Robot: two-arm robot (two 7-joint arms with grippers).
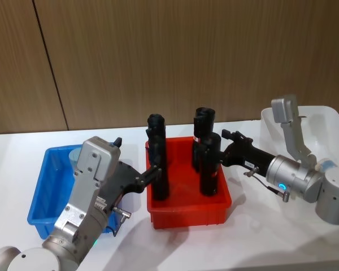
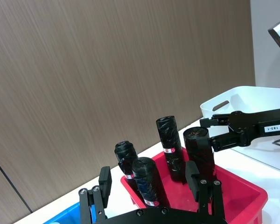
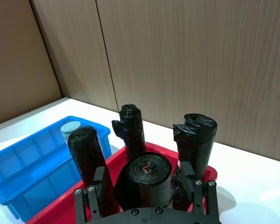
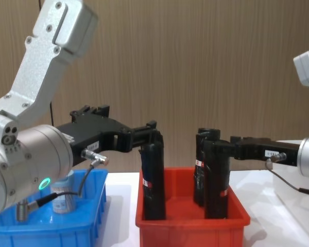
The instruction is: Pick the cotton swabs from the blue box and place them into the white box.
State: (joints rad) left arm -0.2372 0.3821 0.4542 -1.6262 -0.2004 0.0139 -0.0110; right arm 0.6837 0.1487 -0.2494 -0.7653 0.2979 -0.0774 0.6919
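While both arms reach into the red bin [image 1: 189, 217] at frame centre of the head view, the cotton swabs jar [image 1: 74, 156] sits untouched in the blue box [image 1: 42, 195] at lower left, partly hidden behind the left arm; chest view shows it low at left behind the blue wall, lid w/ pale top.

Left gripper [image 1: 156, 170] is at the front-left black roll [image 1: 160, 169] in the red bin. Its fingers [image 2: 104, 179] stand wide apart in the left wrist view, w/ a roll between them; can't tell if they touch it.

Right gripper [image 1: 219, 148] is at the front-right black roll [image 1: 209, 164], approx at its top. Right wrist view has the roll's end sitting between the two fingers [image 3: 98, 176], close on both sides; actual clamping can't be told.

White box [image 1: 322, 121] sits at the right edge of the head view, behind the right arm, well apart from the blue box. Two more black rolls stand at the back of the red bin.
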